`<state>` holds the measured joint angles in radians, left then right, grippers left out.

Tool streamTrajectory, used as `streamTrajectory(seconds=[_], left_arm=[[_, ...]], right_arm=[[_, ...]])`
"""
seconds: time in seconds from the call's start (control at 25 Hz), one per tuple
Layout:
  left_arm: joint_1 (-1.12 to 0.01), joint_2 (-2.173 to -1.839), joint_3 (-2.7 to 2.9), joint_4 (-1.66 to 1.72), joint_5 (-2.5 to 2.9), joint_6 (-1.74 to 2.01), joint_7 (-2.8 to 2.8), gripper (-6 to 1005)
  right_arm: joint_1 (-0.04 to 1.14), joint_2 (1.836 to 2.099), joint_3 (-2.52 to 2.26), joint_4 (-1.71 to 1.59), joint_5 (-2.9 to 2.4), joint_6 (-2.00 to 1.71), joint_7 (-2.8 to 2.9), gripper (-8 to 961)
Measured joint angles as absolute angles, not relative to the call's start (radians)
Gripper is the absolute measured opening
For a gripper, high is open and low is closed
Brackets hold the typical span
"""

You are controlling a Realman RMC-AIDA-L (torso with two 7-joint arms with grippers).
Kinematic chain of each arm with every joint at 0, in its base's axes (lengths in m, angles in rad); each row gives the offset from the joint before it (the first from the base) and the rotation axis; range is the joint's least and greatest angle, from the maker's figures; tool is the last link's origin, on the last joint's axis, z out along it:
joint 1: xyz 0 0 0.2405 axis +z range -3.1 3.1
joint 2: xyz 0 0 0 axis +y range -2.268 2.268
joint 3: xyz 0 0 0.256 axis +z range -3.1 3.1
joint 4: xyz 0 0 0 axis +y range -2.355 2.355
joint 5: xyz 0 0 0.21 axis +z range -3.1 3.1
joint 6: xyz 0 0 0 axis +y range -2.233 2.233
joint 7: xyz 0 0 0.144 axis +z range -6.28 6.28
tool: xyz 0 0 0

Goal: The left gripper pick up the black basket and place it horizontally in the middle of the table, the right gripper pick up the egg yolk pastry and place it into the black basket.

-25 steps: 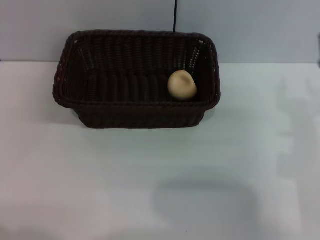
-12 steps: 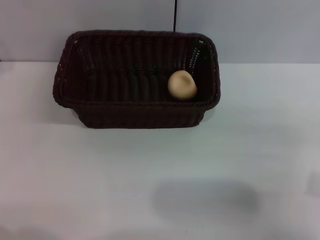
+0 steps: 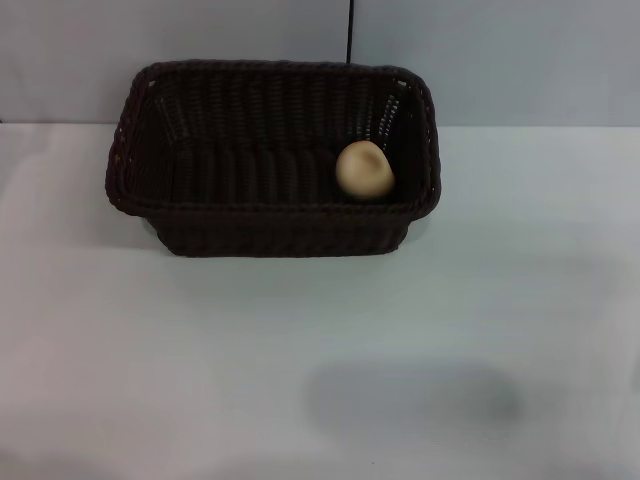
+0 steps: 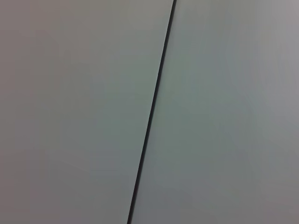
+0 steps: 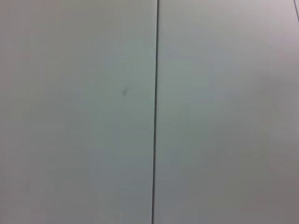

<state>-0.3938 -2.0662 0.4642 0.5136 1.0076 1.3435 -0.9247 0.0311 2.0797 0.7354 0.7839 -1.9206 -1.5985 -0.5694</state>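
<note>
The black basket (image 3: pixel 190 215) stands lengthwise across the far middle of the white table (image 3: pixel 320 340), its long side toward me. The egg yolk pastry (image 3: pixel 364 169) lies inside the basket at its right end, a beige ball resting on the basket floor. Neither gripper shows in the head view. Both wrist views show only a pale wall with a thin dark seam, and no fingers.
A grey wall (image 3: pixel 500 60) with a dark vertical seam (image 3: pixel 351 30) rises behind the table's far edge. A soft shadow (image 3: pixel 410 400) lies on the near table. The same seam shows in the left wrist view (image 4: pixel 152 112) and the right wrist view (image 5: pixel 155 112).
The faint shadow on the table's right side has faded away. The basket and the pastry have not moved.
</note>
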Motion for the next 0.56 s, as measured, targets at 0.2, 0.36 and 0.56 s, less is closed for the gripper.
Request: streamTrajectory(seconds=[0.2, 0.36, 0.56], left_arm=[[-0.384, -2.066, 0.463, 0.505, 1.008, 1.345, -0.911, 464], [-0.380, -2.066, 0.463, 0.479, 1.007, 1.356, -0.886, 464], [-0.373, -2.066, 0.462, 0.467, 1.005, 1.364, -0.874, 464]], right_arm=[[0.049, 2.079, 0.745, 0.759, -1.918, -1.604, -0.567, 556], [0.074, 2.080, 0.750, 0.721, -1.896, -1.605, -0.518, 556], [0.099, 2.080, 0.754, 0.683, -1.885, -1.605, -0.477, 556]])
